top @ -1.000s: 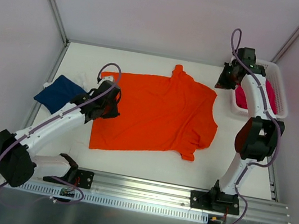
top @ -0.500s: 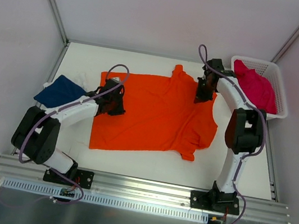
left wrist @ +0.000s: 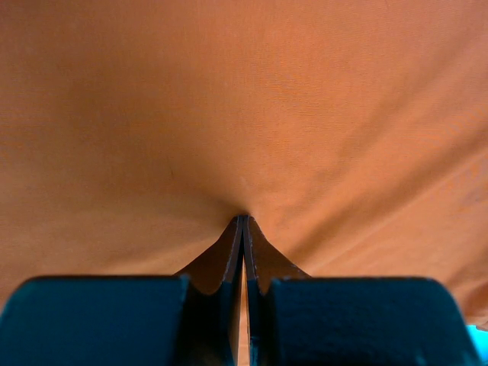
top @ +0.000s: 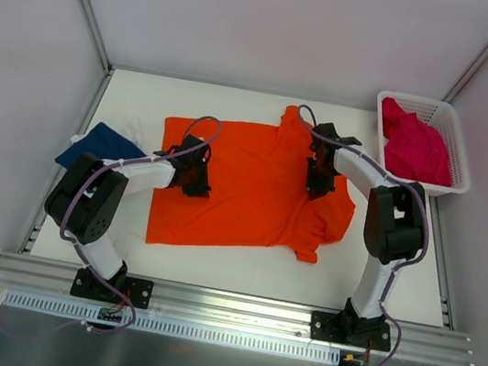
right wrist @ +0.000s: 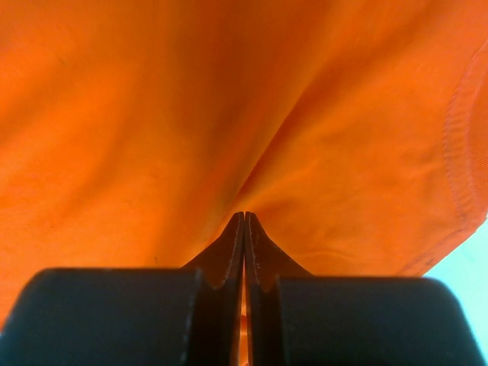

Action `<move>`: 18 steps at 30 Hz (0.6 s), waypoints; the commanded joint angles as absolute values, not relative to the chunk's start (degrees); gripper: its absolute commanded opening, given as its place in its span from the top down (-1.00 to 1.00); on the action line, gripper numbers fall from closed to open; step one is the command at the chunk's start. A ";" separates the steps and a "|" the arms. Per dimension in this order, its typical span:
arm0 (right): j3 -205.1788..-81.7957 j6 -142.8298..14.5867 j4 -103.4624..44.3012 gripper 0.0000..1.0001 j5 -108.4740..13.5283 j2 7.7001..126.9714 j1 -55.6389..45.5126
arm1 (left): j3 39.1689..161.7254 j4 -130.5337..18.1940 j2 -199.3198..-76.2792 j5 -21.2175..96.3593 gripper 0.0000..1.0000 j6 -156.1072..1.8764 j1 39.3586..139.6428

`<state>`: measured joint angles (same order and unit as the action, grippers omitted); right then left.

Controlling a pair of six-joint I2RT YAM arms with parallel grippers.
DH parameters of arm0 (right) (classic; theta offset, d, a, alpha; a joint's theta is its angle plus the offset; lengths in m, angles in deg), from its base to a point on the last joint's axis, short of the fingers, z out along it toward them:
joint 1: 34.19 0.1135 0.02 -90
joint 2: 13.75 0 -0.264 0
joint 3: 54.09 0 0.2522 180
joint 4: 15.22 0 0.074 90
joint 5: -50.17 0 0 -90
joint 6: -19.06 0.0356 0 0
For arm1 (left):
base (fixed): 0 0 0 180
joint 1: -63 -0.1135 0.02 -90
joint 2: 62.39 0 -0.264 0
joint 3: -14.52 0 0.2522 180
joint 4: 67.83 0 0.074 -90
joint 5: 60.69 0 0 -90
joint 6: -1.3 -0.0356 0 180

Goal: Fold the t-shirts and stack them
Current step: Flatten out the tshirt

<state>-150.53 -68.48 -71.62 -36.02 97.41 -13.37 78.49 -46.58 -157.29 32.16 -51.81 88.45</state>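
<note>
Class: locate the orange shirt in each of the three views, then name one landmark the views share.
Top external: orange shirt spread flat in the middle, left claw and right claw on it.
Left wrist: fills the picture, puckered at the shut claw tips.
Right wrist: fills nearly all; stitched hem at right.
Shared landmark: the pucker at each claw.

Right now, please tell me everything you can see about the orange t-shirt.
The orange t-shirt is plain, bright, soft-looking cloth. It lies spread mostly flat on the white table, lightly wrinkled. One flap juts toward the far edge and another bunches at its near right corner; I cannot tell sleeve from collar. The left gripper and the right gripper are each shut and empty, tips on or just over its cloth, and creases show near both tips. A stitched hem shows in the right wrist view.
</note>
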 commanded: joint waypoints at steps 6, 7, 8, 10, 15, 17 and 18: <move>-143.54 -63.73 -67.14 0.99 -33.07 93.13 -9.76 | 76.89 -46.77 -156.79 32.30 1.00 -51.87 88.49; -142.92 -63.47 -66.78 0.99 -33.15 93.13 -9.76 | 76.53 -46.68 -156.61 32.30 1.00 -51.78 88.58; -142.22 -62.77 -66.34 0.99 -33.41 93.04 -9.15 | 76.18 -46.68 -156.18 32.04 1.00 -51.69 88.58; -139.94 -62.06 -64.94 0.99 -33.59 92.69 -8.53 | 75.31 -46.51 -155.74 31.86 1.00 -51.69 88.49; -135.36 -59.34 -62.82 0.99 -33.51 91.03 -5.63 | 74.25 -44.58 -154.15 30.98 1.00 -51.78 88.49; -133.17 -58.37 -63.09 0.99 -31.84 89.62 -3.70 | 73.81 -43.18 -153.45 30.72 1.00 -51.96 88.58; -132.37 -57.41 -63.00 0.99 -31.14 89.09 -3.17 | 73.37 -42.82 -153.19 30.37 1.00 -51.96 88.49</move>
